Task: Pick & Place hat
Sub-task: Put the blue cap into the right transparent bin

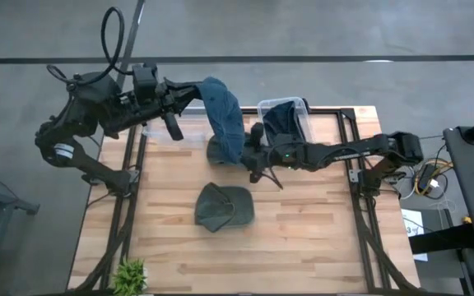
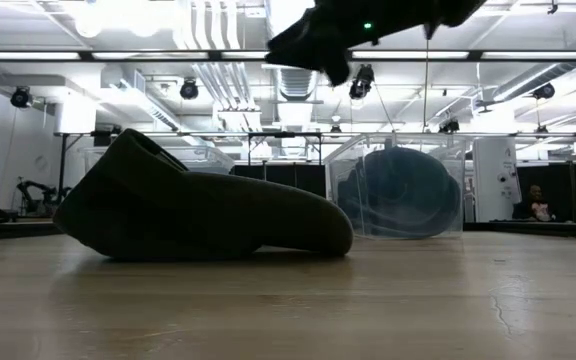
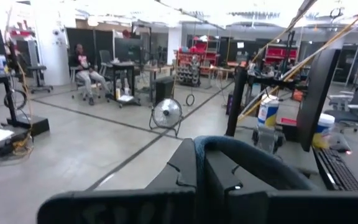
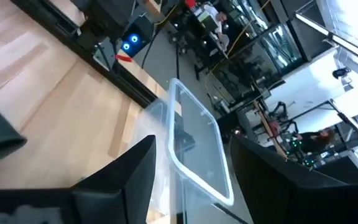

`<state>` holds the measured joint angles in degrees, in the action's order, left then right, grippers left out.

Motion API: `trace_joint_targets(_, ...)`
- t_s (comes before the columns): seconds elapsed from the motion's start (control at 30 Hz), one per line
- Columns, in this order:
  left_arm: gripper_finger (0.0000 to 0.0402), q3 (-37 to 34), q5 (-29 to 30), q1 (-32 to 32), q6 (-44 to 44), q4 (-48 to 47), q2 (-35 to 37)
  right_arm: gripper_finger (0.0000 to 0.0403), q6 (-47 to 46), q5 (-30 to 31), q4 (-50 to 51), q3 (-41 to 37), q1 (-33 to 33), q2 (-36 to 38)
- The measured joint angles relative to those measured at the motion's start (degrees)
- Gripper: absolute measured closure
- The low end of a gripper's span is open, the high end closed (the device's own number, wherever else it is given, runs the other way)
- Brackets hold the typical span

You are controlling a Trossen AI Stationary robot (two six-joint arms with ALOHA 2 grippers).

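Observation:
My left gripper (image 1: 197, 89) is over the table's far edge, shut on a blue denim hat (image 1: 225, 119) that drapes from it toward the table's middle. A second blue hat (image 2: 400, 192) lies inside a clear plastic bin (image 1: 289, 115) at the far edge. A dark green hat (image 1: 224, 206) rests on its brim on the wood, nearer the near edge; the low view shows this green hat (image 2: 198, 208) too. My right gripper (image 1: 256, 154) hovers open above the table between the hanging hat and the bin; the rim (image 4: 194, 143) of another, empty clear bin shows between its fingers. My left gripper pinches the blue hat's curved edge (image 3: 229, 148) between its two fingers. It comes in roughly level from the table's left. The hat hangs slack below and beside the fingers. Whether the hat's lower end (image 1: 225, 152) touches the table, I cannot tell.
A small green plant (image 1: 128, 275) stands at the near left corner. Black frame rails (image 1: 354, 164) run along the table's left and right sides. Bare wood (image 1: 311, 230) lies around the green hat. Beyond the table is a workshop, with a seated person (image 3: 86, 71) far off.

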<state>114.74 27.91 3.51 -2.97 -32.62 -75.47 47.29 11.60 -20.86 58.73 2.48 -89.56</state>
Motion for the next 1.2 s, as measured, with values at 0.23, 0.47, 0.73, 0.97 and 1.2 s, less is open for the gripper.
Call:
trace_joint_targets(0.23, 0.0401, 0.0, 0.0, 0.0, 1.3, 1.0, -0.4, 0.02, -15.5, 3.8, 3.0, 7.8, 0.0, -8.0)
trace_joint_targets(0.47, 0.0401, 0.0, 0.0, 0.0, 1.5, 1.1, -0.2, 0.02, -20.3, 10.9, 14.9, 17.0, -0.4, -13.1)
trace_joint_targets(0.73, 0.0401, 0.0, 0.0, 0.0, 2.1, 1.1, 0.1, 0.0212, -21.5, 6.8, 27.6, 25.1, -0.7, -18.3)
trace_joint_targets(0.97, 0.0401, 0.0, 0.0, 0.0, 3.0, 3.2, 0.9, 0.0273, -15.6, 12.7, 27.5, 25.4, -3.6, -18.0)
trace_joint_targets(1.2, 0.0401, 0.0, 0.2, 0.0, 3.4, 3.6, 2.2, 0.0323, -6.4, 33.0, 24.5, 25.4, -7.2, -17.1)
